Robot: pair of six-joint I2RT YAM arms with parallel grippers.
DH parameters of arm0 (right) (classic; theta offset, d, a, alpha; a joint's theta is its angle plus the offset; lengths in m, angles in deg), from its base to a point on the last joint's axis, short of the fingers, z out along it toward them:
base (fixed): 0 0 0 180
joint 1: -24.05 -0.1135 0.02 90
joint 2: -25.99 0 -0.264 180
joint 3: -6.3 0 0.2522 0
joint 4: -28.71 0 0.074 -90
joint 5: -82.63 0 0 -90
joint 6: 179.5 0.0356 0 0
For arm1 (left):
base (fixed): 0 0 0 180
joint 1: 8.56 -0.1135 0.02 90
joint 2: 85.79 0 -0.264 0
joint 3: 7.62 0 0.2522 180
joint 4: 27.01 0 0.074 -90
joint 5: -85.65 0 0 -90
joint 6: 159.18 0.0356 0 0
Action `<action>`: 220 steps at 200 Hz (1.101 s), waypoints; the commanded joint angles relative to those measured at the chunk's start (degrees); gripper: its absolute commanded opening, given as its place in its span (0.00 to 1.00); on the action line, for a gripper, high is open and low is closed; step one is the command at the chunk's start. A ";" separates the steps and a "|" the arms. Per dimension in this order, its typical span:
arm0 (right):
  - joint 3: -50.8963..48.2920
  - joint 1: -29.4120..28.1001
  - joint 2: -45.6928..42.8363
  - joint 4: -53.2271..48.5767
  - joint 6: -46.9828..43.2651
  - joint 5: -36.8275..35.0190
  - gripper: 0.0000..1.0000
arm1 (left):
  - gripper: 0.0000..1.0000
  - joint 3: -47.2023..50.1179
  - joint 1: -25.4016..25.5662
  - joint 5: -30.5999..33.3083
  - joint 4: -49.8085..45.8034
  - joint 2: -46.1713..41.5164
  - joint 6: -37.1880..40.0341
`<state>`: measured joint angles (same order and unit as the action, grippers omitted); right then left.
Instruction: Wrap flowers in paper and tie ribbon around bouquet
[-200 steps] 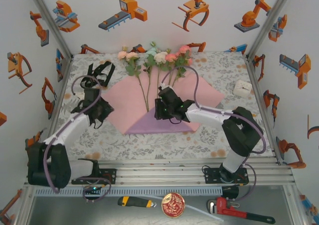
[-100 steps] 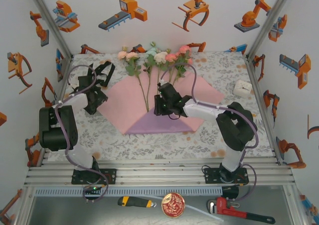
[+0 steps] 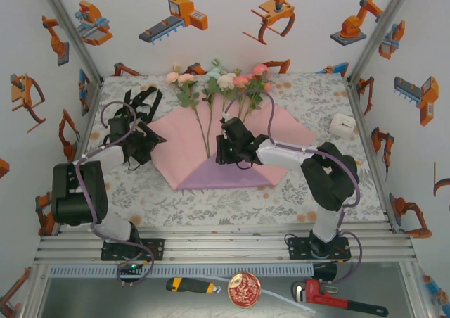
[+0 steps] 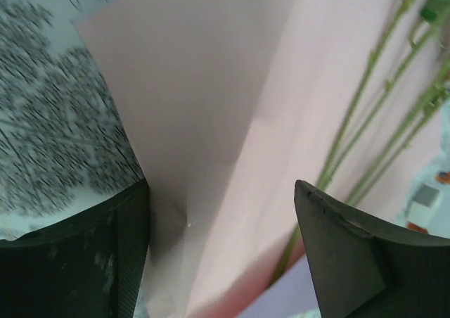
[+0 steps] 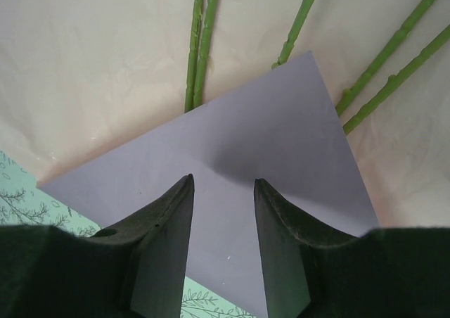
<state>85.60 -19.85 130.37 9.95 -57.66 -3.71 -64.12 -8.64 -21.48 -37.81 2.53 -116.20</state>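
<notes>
The left pincer [image 4: 221, 188] has its jaws wide apart at the left corner of the paper [image 3: 179, 142]. That corner rises as a pale pink fold between the 2 fingers, close against one of them but not pinched, as far as the wrist view shows. The right pincer [image 5: 223, 179] hovers over the purple flap [image 3: 218, 174] with its jaws partly apart and nothing between them. The task looks to be at an early stage. The flowers [image 3: 225, 86] are laid out on the sheet, and its near corner is folded up over the ends of the stems [image 5: 199, 43]. The 2 side corners lie flat or nearly so, so no cone is formed yet. The ribbon [image 3: 144, 98] sits in a loose black heap on the table [image 3: 316, 100] at the far left, just beyond the left pincer and clear of the paper, so the tying is not begun. The paper lies in the middle of the table with its pink face up, thin and smooth with soft creases, and the folded corner shows its purple face as a triangle. The flowers fan out across it with their green stems converging toward the flap. Their pink, cream and pale blue blooms spread along the far edge of the sheet.
</notes>
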 commanded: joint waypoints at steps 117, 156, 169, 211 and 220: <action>-5.69 -3.17 -3.94 6.49 8.48 8.81 0.35 | 0.21 1.04 7.24 -1.24 -9.58 -14.20 2.93; -5.21 -4.21 -0.74 7.78 8.78 8.84 0.28 | 0.08 0.34 7.75 -3.02 -11.10 -15.61 0.91; -5.43 -4.24 0.28 7.63 8.44 8.55 0.27 | 0.08 -0.06 7.89 -3.98 -11.04 -16.37 -0.38; -4.68 -4.31 2.34 7.98 8.36 12.34 0.31 | 0.08 -2.91 8.72 -5.67 -12.05 -16.62 -2.58; -4.49 -4.56 2.25 8.00 7.63 12.81 0.32 | 0.08 -3.54 8.80 -5.19 -12.66 -16.37 -2.20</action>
<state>79.91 -24.09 132.29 17.19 -49.86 6.67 -64.56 -0.29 -25.43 -48.56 -12.88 -117.43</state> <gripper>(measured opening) 0.305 0.083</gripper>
